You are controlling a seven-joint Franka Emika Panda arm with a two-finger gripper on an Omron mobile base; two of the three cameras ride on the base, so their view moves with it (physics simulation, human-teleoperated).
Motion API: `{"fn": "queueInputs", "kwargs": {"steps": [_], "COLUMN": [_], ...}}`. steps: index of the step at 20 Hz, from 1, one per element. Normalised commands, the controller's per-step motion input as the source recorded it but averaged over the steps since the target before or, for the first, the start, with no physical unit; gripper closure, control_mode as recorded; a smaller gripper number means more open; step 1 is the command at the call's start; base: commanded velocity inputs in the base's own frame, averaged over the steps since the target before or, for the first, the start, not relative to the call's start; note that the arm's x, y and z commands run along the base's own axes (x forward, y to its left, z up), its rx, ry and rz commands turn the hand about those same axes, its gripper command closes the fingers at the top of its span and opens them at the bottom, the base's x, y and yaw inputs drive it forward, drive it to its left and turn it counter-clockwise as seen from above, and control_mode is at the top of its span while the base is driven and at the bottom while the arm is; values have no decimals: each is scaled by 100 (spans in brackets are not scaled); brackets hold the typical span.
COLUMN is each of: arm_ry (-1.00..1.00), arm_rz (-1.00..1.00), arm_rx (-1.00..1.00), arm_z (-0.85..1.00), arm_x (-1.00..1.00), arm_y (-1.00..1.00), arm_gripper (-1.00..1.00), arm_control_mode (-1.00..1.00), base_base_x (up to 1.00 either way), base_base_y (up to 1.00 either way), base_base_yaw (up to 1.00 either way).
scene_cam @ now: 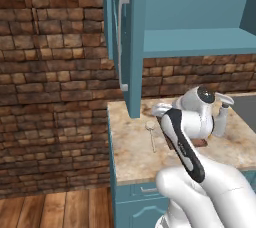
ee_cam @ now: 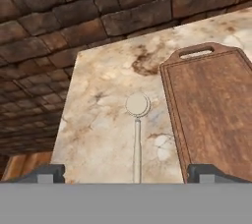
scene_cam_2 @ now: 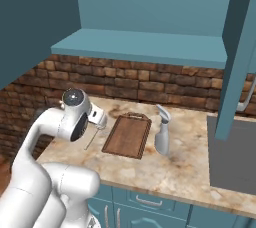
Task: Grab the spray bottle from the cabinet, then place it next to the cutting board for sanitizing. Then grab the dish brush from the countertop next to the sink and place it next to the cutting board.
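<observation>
Step 2: my pincer (ee_cam: pixel 126 173) hangs wide open, empty, above the dish brush (ee_cam: pixel 137 134); next, back away.

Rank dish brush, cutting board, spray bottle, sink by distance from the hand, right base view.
1. dish brush, just below the open hand, left of the board.
2. cutting board, next right.
3. spray bottle, upright beyond the board's right edge.
4. sink, far right.

Brown brick wall (scene_cam: pixel 55 72), wooden plank floor (scene_cam: pixel 55 212), teal base drawers (scene_cam_2: pixel 150 202)
</observation>
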Motion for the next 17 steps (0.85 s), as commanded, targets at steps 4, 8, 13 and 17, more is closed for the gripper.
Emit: {"fn": "queueInputs", "kwargs": {"steps": [4, 8, 13, 17], "arm_ry": [-28, -33, -35, -31], "arm_rz": [-2, -3, -3, -1], "arm_rx": [0, 0, 2, 4], "arm_z": [90, 88, 94, 88], "arm_x": [-53, -63, -67, -75], "arm_y": [0, 0, -2, -9], "arm_gripper": [-100, -100, -100, -100], "arm_control_mode": [-100, -100, -100, -100], "base_base_x": [0, 0, 0, 0], "base_base_y": [0, 0, 0, 0], "base_base_yaw": [0, 0, 0, 0]}}
